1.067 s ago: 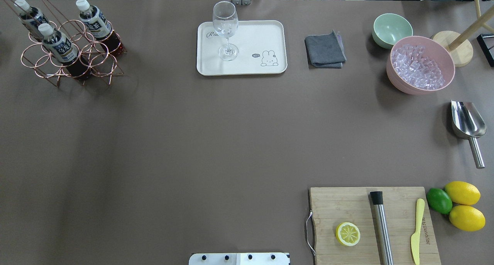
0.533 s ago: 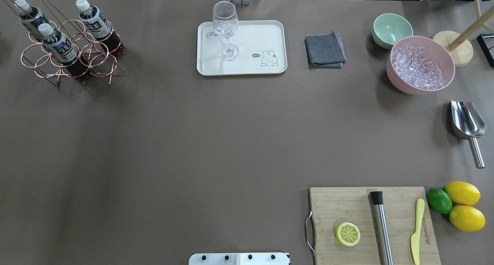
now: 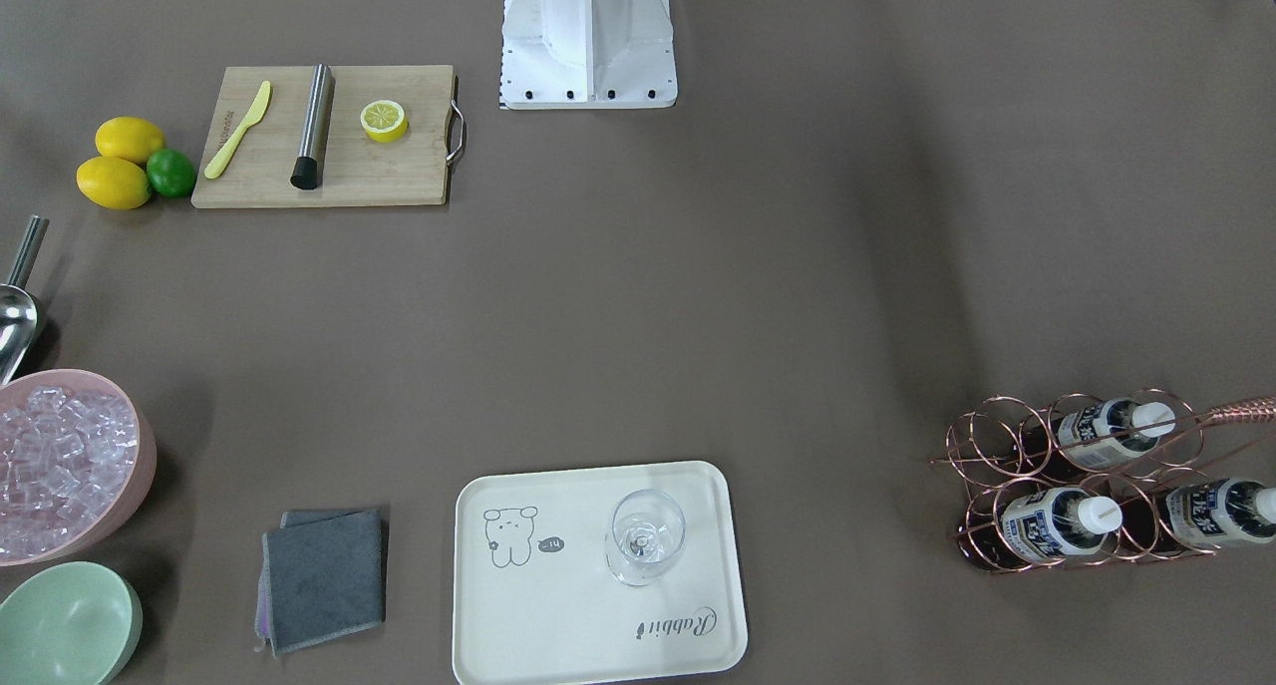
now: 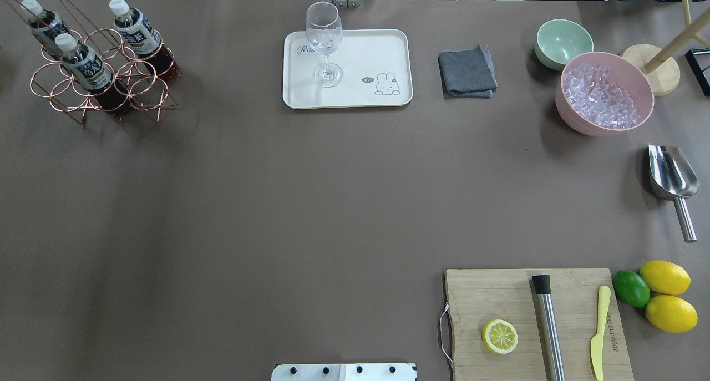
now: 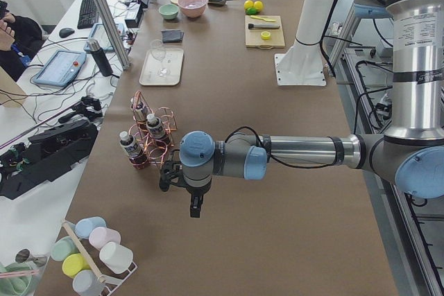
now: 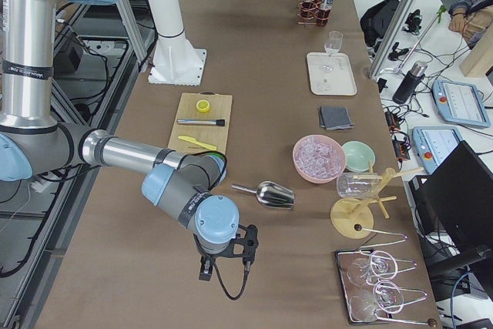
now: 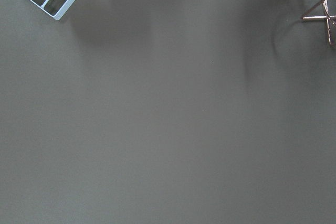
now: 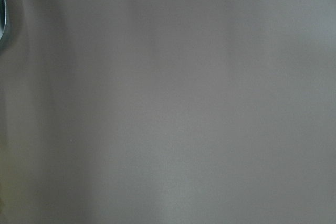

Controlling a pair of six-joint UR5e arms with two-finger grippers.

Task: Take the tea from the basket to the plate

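Three tea bottles (image 4: 86, 65) with white caps stand in the copper wire basket (image 4: 150, 90) at the far left of the overhead view; the front view shows them at lower right (image 3: 1052, 523). The cream Rabbit plate (image 4: 366, 54) at the far middle holds an upright wine glass (image 4: 324, 42). My left gripper (image 5: 171, 175) shows only in the exterior left view, just beside the basket (image 5: 149, 140); I cannot tell if it is open. My right gripper (image 6: 231, 248) shows only in the exterior right view, over bare table near the scoop; I cannot tell its state.
A grey cloth (image 4: 467, 71), a green bowl (image 4: 563, 41) and a pink bowl of ice (image 4: 604, 92) lie right of the plate. A metal scoop (image 4: 672, 176), a cutting board (image 4: 532, 320) with a lemon half, and whole citrus (image 4: 665, 295) are at the right.
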